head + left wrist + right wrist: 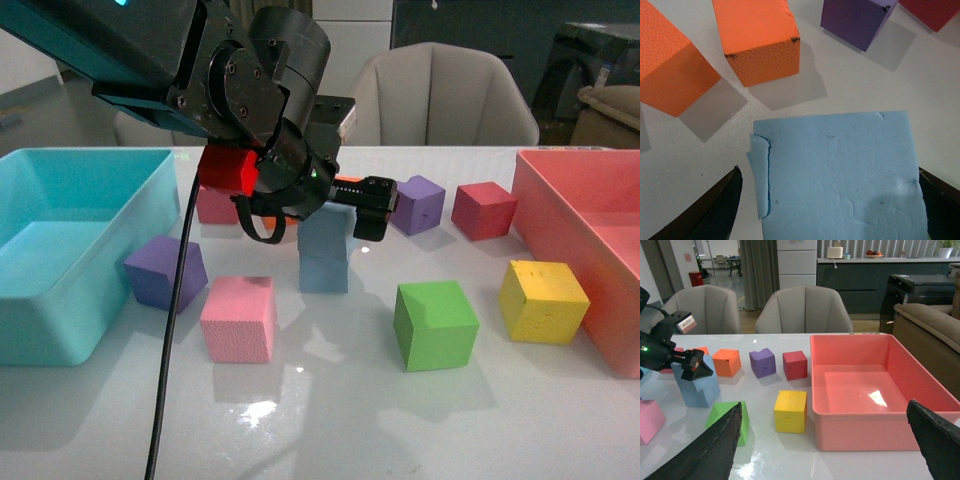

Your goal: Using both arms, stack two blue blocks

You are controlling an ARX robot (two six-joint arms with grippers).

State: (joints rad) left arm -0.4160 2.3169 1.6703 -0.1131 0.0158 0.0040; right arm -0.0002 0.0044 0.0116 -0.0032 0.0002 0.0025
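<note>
Two pale blue blocks stand stacked mid-table, the upper (324, 228) on the lower (323, 272), slightly offset in the right wrist view (700, 386). My left gripper (347, 217) hangs open just over the stack. In the left wrist view its dark fingers (715, 210) stand apart on either side of the upper block's top face (840, 175) without touching it. My right gripper (825, 445) is open and empty, low over the table's right side, facing the yellow block; it is out of the front view.
A turquoise bin (60, 290) stands left and a pink bin (590, 230) right. Around the stack lie purple (165, 272), pink (238, 318), green (435, 325), yellow (543, 300), purple (417, 204) and dark red (483, 210) blocks; two orange blocks (760, 40) lie behind it.
</note>
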